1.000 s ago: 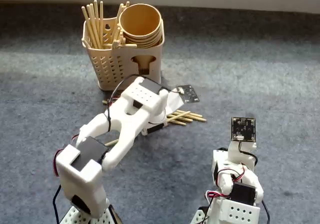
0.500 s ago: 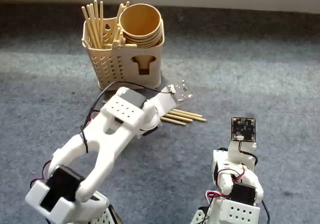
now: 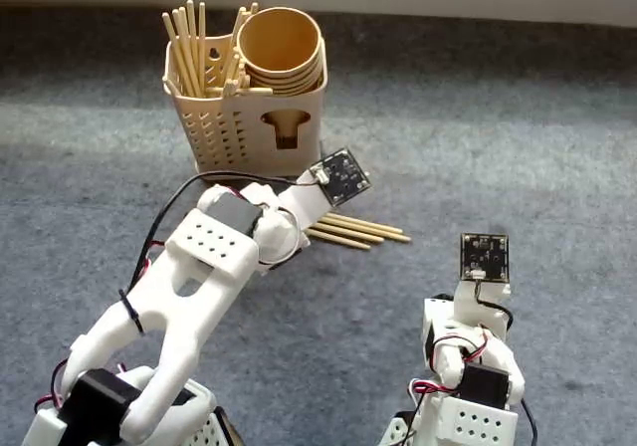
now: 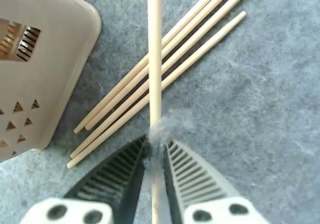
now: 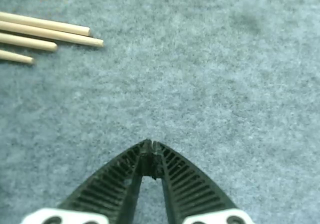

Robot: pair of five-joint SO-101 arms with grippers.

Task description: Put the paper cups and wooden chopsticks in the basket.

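Chopstick point(image 4: 155, 44) pinched in left tool point(image 4: 154, 143) over 4 loose chopsticks point(image 4: 200, 34); right tool point(image 5: 151, 153) clenched, empty.

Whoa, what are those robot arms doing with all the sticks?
They are tidying up. The left gripper is shut on one wooden chopstick, holding it across four other chopsticks that lie on the grey carpet beside the basket. The basket already holds a stack of paper cups and a bunch of chopsticks. The right gripper is shut and empty, over bare carpet near the tips of the loose sticks.
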